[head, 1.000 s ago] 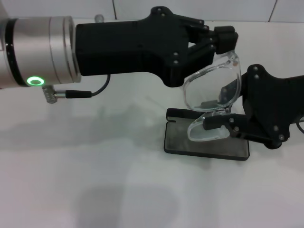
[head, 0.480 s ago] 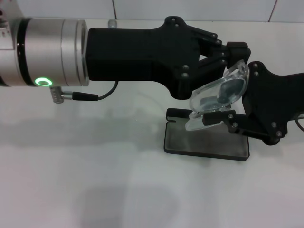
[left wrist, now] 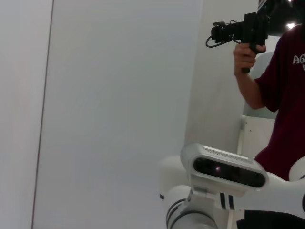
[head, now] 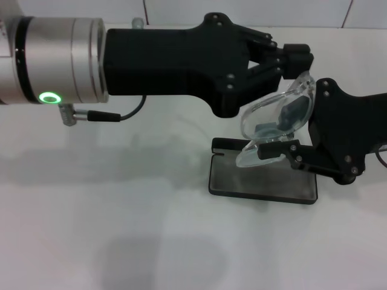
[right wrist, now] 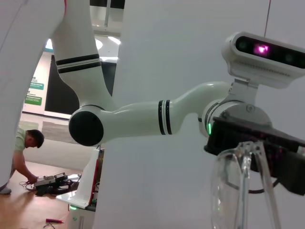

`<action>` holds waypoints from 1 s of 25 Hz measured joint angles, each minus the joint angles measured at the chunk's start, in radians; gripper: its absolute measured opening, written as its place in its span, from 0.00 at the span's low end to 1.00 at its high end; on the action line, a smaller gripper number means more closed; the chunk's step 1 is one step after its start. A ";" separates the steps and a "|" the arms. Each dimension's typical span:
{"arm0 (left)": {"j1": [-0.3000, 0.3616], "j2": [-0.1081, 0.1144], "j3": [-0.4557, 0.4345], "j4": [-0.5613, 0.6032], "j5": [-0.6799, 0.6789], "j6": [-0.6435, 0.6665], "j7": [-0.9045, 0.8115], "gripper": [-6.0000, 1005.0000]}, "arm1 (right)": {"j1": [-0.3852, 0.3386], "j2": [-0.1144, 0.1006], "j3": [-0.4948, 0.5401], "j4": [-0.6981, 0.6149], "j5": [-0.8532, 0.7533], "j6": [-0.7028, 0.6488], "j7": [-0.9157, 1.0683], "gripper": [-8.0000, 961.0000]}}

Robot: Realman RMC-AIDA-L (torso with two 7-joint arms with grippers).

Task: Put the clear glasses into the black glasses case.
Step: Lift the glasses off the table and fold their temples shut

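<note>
Over the last second, tipped from facing up to more edge-on: the clear glasses (head: 277, 118), now slanting down toward the black glasses case (head: 263, 179), and raised a touch again in the last half second. Held at both ends, well clear of the lining: upper rim pinched by the left gripper (head: 296, 63), fingers clamped on the frame; lower end clasped by the right gripper (head: 277, 151), fingers closed on the part nearest the case. Lying open and flat on the white table (head: 121, 229), grey inside facing up, directly beneath the frame, with no contact yet between the two. In the right wrist view, only a clear lens and arm (right wrist: 238, 186) rising in front of the left arm's black body; nothing of the case there, and nothing of the work at all in the left wrist view. Judged from this: reorienting step still under way, lenses turned further from lying flat, lowering and release not yet made. Probably still too steep to settle inside; more levelling called for, then a joint descent, with some risk of one end catching the case's rim
</note>
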 joint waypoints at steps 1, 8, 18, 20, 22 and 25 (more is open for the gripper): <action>0.000 0.000 -0.003 0.000 0.000 0.000 0.001 0.06 | -0.001 0.000 0.000 0.000 -0.001 0.000 -0.002 0.14; -0.015 0.000 -0.011 -0.016 0.010 0.003 0.000 0.06 | -0.002 0.000 0.000 0.002 -0.002 0.000 -0.003 0.14; -0.047 0.002 -0.016 -0.041 0.010 0.068 -0.004 0.06 | -0.006 0.000 0.000 0.011 -0.001 -0.002 -0.013 0.14; -0.047 0.001 -0.019 -0.041 0.010 0.068 -0.004 0.06 | -0.006 0.000 0.000 0.013 -0.001 -0.004 -0.015 0.15; -0.044 0.000 -0.032 -0.041 0.010 0.068 -0.001 0.06 | -0.006 0.000 0.000 0.014 0.000 -0.006 -0.015 0.15; -0.037 -0.002 -0.062 -0.041 0.010 0.063 0.013 0.06 | -0.008 0.000 0.001 0.014 0.000 -0.008 -0.019 0.15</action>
